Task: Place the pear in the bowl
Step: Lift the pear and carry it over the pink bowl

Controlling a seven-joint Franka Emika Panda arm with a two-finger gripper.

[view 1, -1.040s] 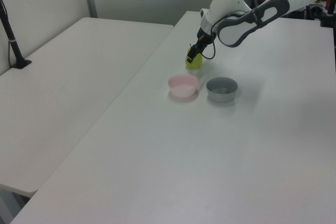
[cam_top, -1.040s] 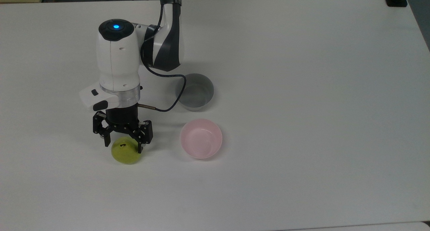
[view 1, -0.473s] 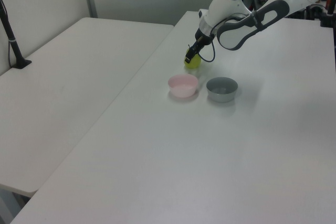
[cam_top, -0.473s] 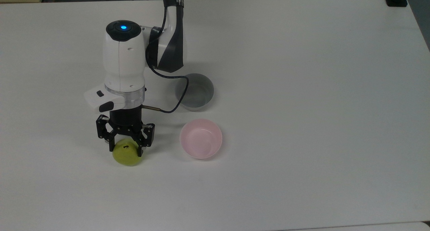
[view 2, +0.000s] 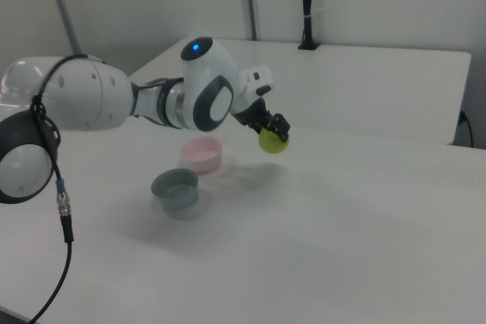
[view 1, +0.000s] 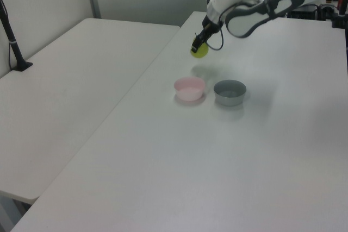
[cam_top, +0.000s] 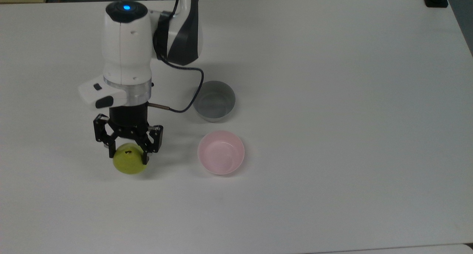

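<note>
Gripper (cam_top: 128,155) pinches the pear (cam_top: 127,163) from above, one finger on each side. Pear is lifted clear of the table (cam_top: 332,98); the left view shows its shadow on the surface below the pear (view 1: 199,50), and the right view shows the pear (view 2: 272,141) hanging in air.

Landmark: pink bowl (cam_top: 221,152). Pear sits well to the top view's left of it, with bare tabletop between. Grey bowl (cam_top: 214,100) stands just beside the pink bowl, on the side toward the arm's base, rims apart. On the top view's right of the pink bowl, wide open surface runs to the table edge.
</note>
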